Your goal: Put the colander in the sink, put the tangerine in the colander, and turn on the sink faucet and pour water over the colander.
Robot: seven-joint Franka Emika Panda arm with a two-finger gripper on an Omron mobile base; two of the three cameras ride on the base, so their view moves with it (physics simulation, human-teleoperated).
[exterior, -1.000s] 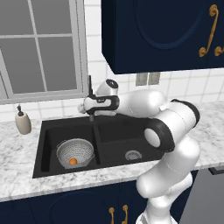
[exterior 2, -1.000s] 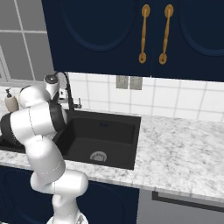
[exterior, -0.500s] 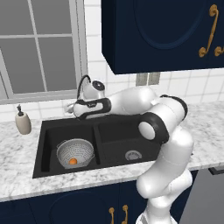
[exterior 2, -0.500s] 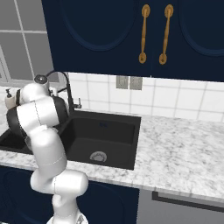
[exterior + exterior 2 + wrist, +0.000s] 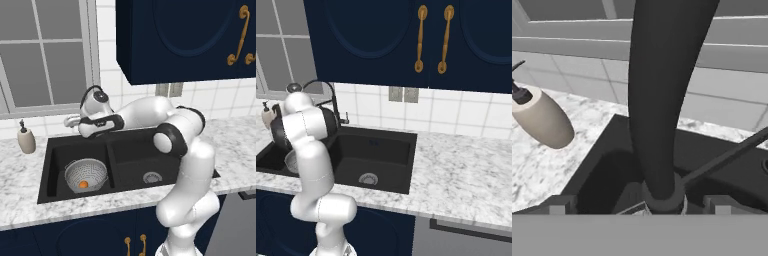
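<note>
Perforated metal colander (image 5: 86, 176) (round tangerine (image 5: 83, 184) inside) in black sink (image 5: 131, 148)

The gripper (image 5: 70, 121) swings further left along the back of the sink (image 5: 55, 150), and the sink faucet (image 5: 662, 100) now looms close before it.

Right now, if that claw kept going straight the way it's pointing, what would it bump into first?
Most likely the sink faucet: in the hand view its dark stem stands dead ahead, between the fingertips of the open gripper. The beige soap dispenser sits off to one side. Exact distance is hard to judge.
</note>
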